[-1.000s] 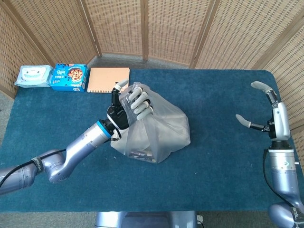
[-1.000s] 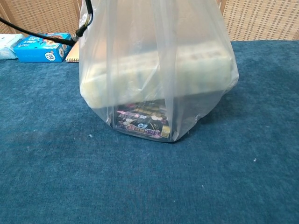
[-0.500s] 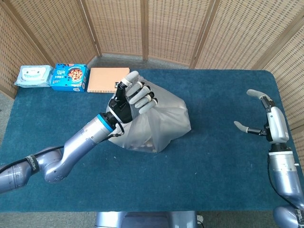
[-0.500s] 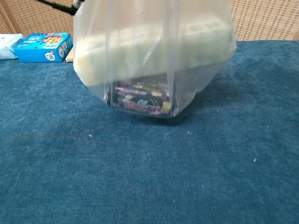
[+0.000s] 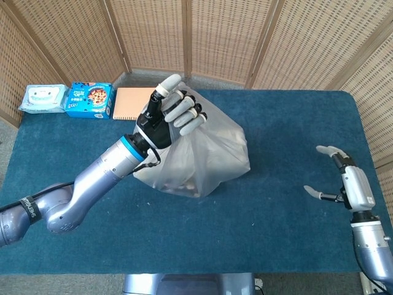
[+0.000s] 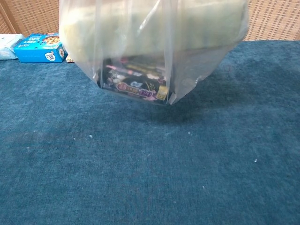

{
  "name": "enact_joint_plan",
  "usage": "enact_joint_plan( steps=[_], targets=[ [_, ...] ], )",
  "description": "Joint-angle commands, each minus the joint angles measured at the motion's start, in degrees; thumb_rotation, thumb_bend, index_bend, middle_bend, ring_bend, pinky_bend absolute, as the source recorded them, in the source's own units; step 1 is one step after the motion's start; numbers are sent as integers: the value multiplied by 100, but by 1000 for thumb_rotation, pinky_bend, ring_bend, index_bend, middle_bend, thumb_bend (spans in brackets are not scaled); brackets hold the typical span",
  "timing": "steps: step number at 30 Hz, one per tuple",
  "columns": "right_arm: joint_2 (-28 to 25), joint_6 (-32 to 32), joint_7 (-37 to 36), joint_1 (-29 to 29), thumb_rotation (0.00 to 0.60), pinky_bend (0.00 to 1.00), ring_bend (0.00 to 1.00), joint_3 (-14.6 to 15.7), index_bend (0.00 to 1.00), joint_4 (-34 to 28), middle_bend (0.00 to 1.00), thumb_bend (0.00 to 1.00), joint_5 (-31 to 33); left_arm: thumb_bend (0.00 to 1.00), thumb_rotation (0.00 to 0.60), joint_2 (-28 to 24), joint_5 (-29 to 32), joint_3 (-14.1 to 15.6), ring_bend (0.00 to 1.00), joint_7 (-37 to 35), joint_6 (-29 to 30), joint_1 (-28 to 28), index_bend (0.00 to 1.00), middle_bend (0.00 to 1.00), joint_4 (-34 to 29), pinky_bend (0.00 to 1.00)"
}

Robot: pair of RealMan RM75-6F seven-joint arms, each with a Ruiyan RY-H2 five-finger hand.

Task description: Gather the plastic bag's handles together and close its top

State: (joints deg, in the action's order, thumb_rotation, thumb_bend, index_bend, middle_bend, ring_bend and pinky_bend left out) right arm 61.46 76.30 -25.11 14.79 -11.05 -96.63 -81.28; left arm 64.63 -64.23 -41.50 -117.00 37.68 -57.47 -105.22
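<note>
A clear plastic bag (image 5: 202, 157) hangs above the blue table (image 5: 288, 227), lifted off the cloth. My left hand (image 5: 169, 120) grips its gathered handles at the top. In the chest view the bag (image 6: 154, 51) fills the upper frame, with a pale block and a dark printed packet (image 6: 136, 84) inside, and a shadow beneath it. My right hand (image 5: 341, 178) is far off at the table's right edge, fingers apart and holding nothing. Neither hand shows in the chest view.
At the back left of the table lie a wipes pack (image 5: 42, 98), a blue cookie box (image 5: 89, 99) and an orange notebook (image 5: 135, 103). Wicker screens stand behind the table.
My left hand has raised the bag by its handles, so it now hangs off the table. My right hand has drawn down and back toward the right edge.
</note>
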Motion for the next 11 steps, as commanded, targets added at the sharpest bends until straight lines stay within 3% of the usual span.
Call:
enact_joint_plan(
  steps=[1,11],
  targets=[
    [58,48,-38,-80,544,102,147,106,194,59,230,166,-77,439,344,-89,186,-161,915,165,-148,-34,1000,977,-8,863],
    [115,121,-34,-110,543,102,146,201,194,157,231,167,-248,430,345,-223,794,-604,915,687,-410,-114,1000,983,26,863]
  ],
)
